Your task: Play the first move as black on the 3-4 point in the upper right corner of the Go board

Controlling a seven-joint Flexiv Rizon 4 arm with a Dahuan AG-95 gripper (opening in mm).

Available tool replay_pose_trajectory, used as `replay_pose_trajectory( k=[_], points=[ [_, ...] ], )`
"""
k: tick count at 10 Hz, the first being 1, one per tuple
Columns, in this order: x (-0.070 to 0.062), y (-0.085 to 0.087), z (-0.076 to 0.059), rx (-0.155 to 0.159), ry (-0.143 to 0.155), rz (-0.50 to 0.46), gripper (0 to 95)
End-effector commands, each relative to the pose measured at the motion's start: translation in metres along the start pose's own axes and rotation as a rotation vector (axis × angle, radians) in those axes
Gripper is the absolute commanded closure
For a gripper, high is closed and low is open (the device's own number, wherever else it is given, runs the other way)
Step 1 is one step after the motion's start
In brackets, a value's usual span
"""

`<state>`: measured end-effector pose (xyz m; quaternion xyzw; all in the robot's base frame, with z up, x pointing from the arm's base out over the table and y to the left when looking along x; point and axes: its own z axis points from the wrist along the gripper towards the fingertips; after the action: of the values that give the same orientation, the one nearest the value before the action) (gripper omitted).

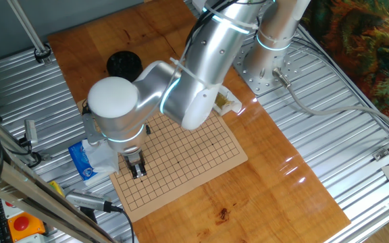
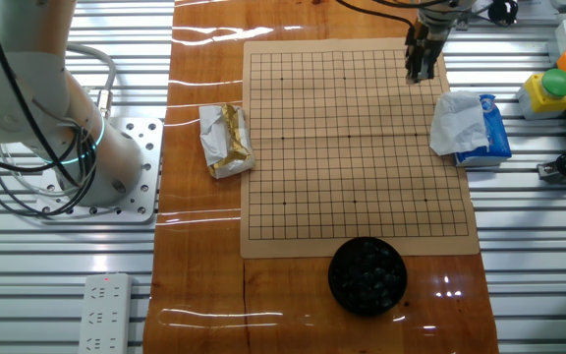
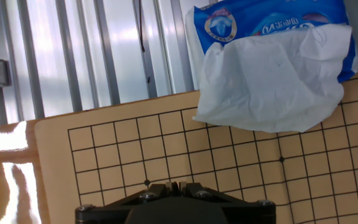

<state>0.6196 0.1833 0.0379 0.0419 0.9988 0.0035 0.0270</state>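
The gripper hangs low over a corner region of the Go board, fingers pointing down at the grid. In the hand view the two fingertips meet at the bottom edge with no gap between them, so the claw is pressed together; whether a stone sits between them cannot be told. The grid crossings under the gripper are bare in both fixed views, and no stone shows anywhere on the board. The 3-4 point lies in that same corner, just beside the fingers, near the star dot there.

A blue tissue pack rests off the board's edge, and a white tissue pulled from it drapes over the rim; in the hand view the tissue covers several edge squares of the board close to the gripper. A black bowl of stones sits at the far end of the board, touching or just overlapping its border. A crumpled wrapper lies on the wooden table beside the opposite long edge. The robot arm crosses above the board in one fixed view, hiding part of the grid.
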Motion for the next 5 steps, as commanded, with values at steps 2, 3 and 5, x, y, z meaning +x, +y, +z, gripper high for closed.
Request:
replay_pose_trajectory(
  k=[2,3,5],
  points=[
    [-0.001,0.0003,0.0003,0.005,0.015,-0.092,95.0],
    [-0.001,0.0003,0.0003,-0.005,0.009,-0.132,95.0],
    [-0.001,0.0003,0.0003,-0.004,0.014,-0.141,95.0]
  ],
)
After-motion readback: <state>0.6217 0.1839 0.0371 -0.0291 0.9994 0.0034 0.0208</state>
